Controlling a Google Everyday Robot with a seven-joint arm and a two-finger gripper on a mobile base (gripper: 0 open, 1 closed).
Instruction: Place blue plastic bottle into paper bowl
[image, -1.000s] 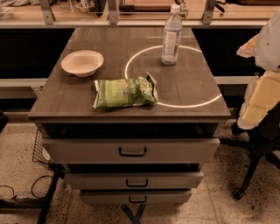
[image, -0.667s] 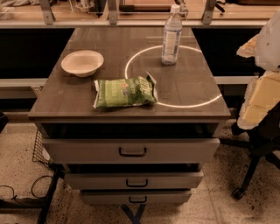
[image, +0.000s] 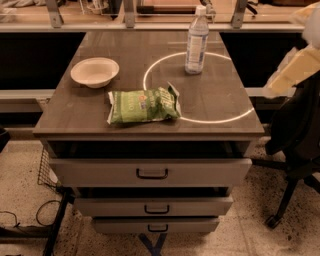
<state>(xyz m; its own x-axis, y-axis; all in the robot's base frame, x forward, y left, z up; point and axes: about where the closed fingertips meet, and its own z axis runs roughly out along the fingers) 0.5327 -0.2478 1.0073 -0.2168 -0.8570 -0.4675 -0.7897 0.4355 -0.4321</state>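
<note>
Camera view looks down on a dark wooden table (image: 220, 107) with three drawers (image: 100, 172) below, each pulled partly out. A thin white ring (image: 235, 118) is marked on the tabletop's right half. A dark chair (image: 295, 135) stands off the table's right side. Above the chair, at the right edge, my gripper (image: 295, 70) hangs as a pale shape, well apart from everything on the table; it is fully open. A green snack bag (image: 144, 105) lies flat near the front, its right end crossing the ring. The bottle (image: 196, 42) stands upright at the ring's far edge. The bowl (image: 95, 72) sits empty at the far left, well apart from the bottle.
</note>
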